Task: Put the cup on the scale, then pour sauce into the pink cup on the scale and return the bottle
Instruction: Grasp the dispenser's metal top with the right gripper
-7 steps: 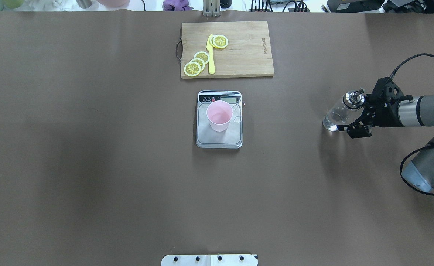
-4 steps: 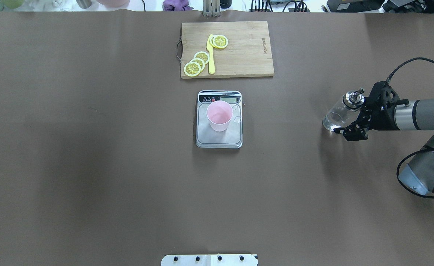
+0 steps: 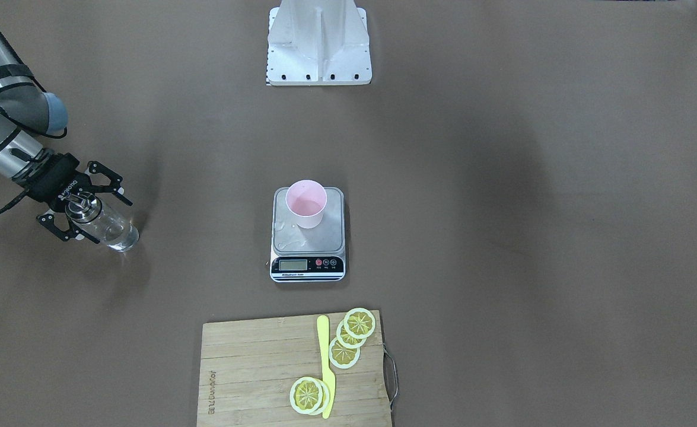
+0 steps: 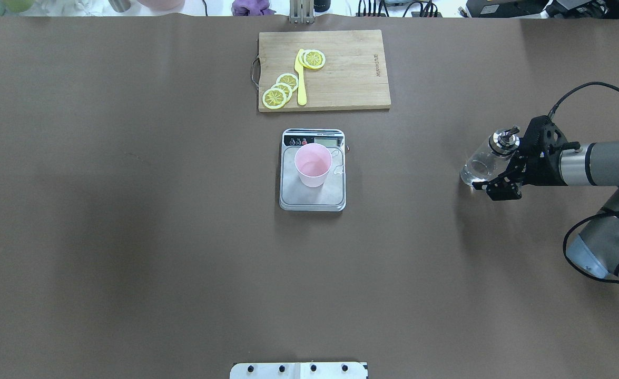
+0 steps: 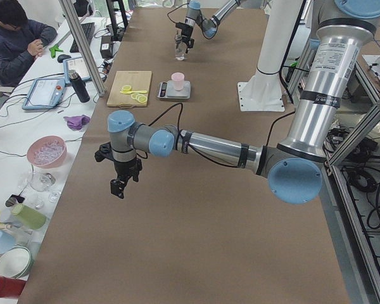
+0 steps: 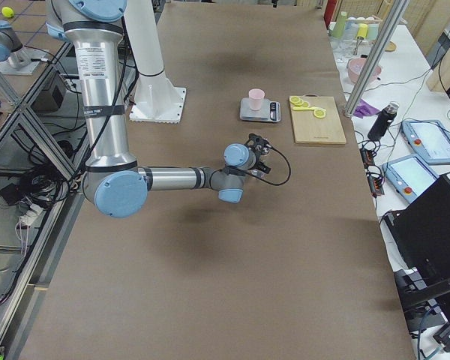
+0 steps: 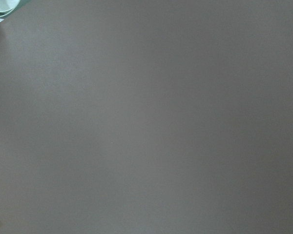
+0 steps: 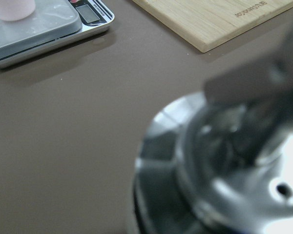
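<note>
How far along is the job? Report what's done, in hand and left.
Done: the cup stands on the scale, with wet patches on its platform; the cup's contents cannot be told. In hand: the bottle stands on the table inside the open right end effector. Left: gripping the bottle, pouring into the cup and returning the bottle.

I work in a robot lab: a table (image 5: pixel 196 240) edged by a metal frame (image 5: pixel 81 44), cables (image 6: pixel 30 184) below, a side bench (image 5: pixel 12 130) with tablets (image 5: pixel 44 95) and a seated man (image 5: pixel 12 38).

Overhead and front-facing cameras, opposed, share the scale (image 4: pixel 309 198).
</note>
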You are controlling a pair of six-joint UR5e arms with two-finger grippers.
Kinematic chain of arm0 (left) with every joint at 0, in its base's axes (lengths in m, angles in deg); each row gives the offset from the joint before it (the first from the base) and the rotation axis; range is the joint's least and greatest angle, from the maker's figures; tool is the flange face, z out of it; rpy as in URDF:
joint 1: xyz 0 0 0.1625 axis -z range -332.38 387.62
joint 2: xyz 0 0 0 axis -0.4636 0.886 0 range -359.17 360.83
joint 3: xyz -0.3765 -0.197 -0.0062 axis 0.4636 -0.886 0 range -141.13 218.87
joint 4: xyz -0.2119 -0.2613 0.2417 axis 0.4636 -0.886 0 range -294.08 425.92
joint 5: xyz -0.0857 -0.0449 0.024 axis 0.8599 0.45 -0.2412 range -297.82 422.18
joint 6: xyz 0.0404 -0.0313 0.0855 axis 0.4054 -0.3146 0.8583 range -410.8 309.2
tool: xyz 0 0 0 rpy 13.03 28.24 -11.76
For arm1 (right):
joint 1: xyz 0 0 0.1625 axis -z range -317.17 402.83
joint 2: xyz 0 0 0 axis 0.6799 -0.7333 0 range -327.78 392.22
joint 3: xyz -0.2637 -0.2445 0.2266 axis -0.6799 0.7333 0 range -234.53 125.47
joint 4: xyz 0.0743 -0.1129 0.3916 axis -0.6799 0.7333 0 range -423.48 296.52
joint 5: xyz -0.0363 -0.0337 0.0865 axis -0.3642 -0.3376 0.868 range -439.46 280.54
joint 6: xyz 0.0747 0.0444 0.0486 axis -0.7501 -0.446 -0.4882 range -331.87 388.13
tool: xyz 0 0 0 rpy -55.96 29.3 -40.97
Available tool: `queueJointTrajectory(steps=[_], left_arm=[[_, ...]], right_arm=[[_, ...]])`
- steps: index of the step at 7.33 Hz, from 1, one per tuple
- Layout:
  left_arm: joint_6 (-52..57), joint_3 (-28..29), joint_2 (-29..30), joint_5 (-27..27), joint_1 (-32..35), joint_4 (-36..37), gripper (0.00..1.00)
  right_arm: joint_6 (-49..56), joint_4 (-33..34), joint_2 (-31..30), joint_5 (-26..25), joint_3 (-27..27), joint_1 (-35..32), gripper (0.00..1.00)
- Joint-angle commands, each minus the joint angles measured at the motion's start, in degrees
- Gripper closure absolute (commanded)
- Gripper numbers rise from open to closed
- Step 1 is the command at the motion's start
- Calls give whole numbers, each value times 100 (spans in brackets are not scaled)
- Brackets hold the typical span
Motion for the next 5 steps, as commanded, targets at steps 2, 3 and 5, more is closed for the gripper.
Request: queueJointTrajectory(steps=[2, 3, 5], left_arm=[[0, 1, 4, 1, -6, -23, 1], [0, -8, 4, 1, -6, -32, 1], [-9, -8, 4, 1, -6, -49, 1]], right_arm=[[0, 12, 22, -106, 5, 1, 3], [0, 12, 22, -142, 5, 1, 5], [18, 12, 30, -168, 5, 1, 54]])
